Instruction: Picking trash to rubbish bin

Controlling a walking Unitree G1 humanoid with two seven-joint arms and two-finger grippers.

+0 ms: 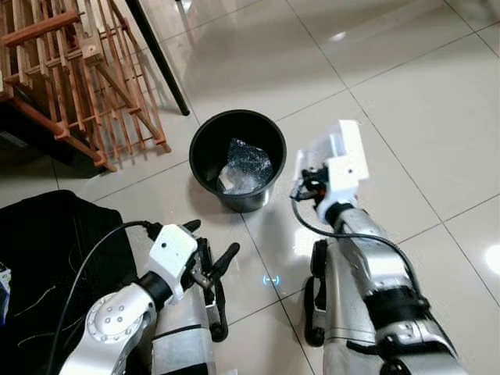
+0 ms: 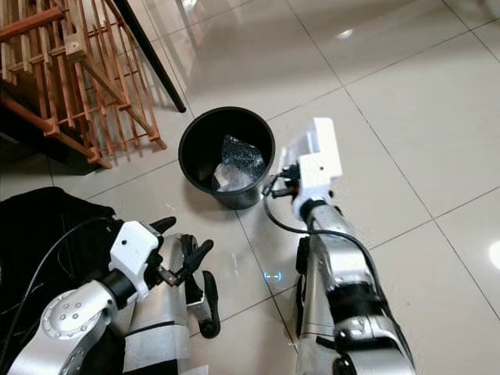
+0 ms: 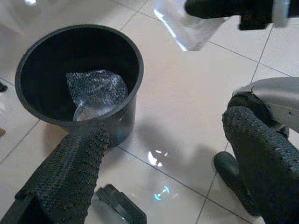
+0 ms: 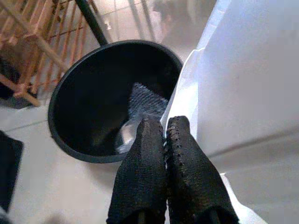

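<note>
Judging by the crumpled clear bubble-wrap piece [image 1: 244, 166] already lying inside the round black plastic bin [image 1: 201, 160], part of the task is done. One item is left: a clear flat plastic sheet [image 4: 243, 84] is pinched between the closed fingers of the right hand [image 4: 164, 140], held just beside the bin's rim and not yet over its mouth.

At far left a black bag [image 1: 47, 242] lies on the glossy tiled floor [image 1: 422, 109], with a slatted wooden rack [image 1: 78, 70] and a dark slanted pole [image 1: 160, 58] behind it. The left hand [image 1: 209, 254] hovers low, its fingers spread and empty, near the bin. Nothing is seen standing between sheet and bin.
</note>
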